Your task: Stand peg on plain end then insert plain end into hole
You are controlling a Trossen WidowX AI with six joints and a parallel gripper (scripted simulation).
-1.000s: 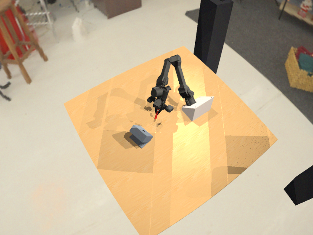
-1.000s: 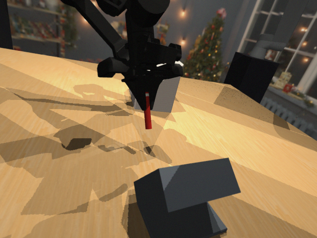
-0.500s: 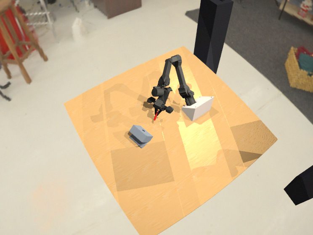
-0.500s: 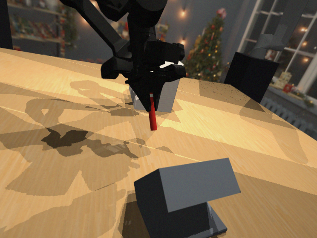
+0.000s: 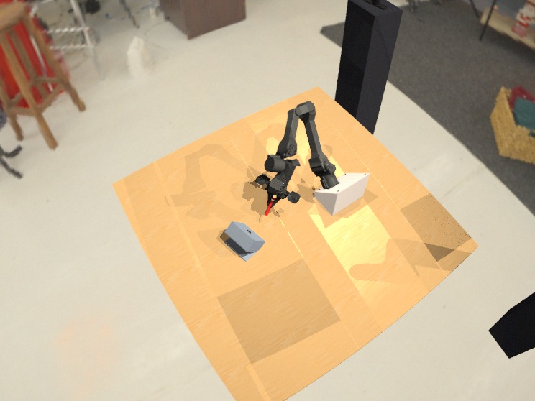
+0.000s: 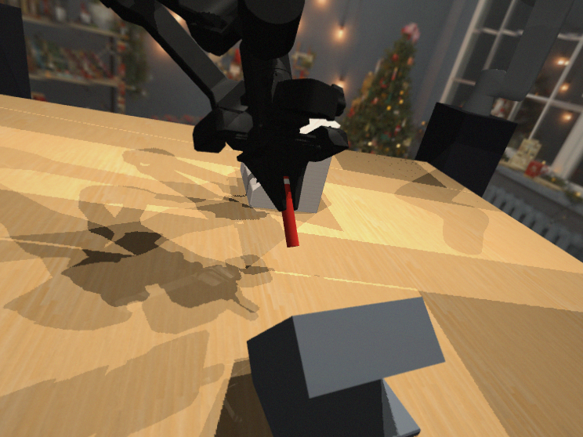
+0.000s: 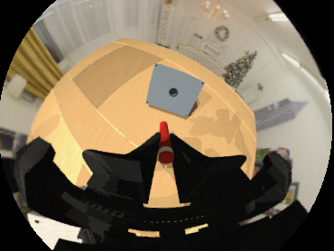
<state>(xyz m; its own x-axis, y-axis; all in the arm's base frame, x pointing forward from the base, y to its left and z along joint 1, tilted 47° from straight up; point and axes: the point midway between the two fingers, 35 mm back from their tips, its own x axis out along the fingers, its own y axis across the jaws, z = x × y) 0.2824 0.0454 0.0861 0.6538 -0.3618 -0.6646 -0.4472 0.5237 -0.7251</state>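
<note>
One peg (image 5: 267, 210) (image 6: 291, 228) (image 7: 165, 142), red, smooth, round and slender, one white band (image 6: 286, 180) (image 7: 166, 150) near its upper end. Gripped in the one pincer (image 5: 272, 203) (image 6: 290, 208) (image 7: 165, 135): dark tapered fingers closed on its sides, plain end jutting beyond the tips. Peg tilted, held above the worktop (image 5: 276, 319) (image 6: 376, 263) (image 7: 131, 90), outside the hole and well apart from the sloped panel.

Two blocks. First, the sloped panel (image 5: 242, 239) (image 6: 367, 348) (image 7: 173, 106): matte blue-grey, flat four-sided face, a dark dot near each of four corners, one round hole (image 5: 249, 231) (image 7: 173, 92). In the top view it sits toward the worktop's left edge. Second, a white block (image 5: 343, 198) (image 6: 315, 188) (image 7: 54, 227), wedge-sided, nearer the upper-right edge.

One jointed arm (image 5: 313, 138), dark grey. Worktop pale orange wood, fine grain, patched with shadows; far corner at top of the top view.
</note>
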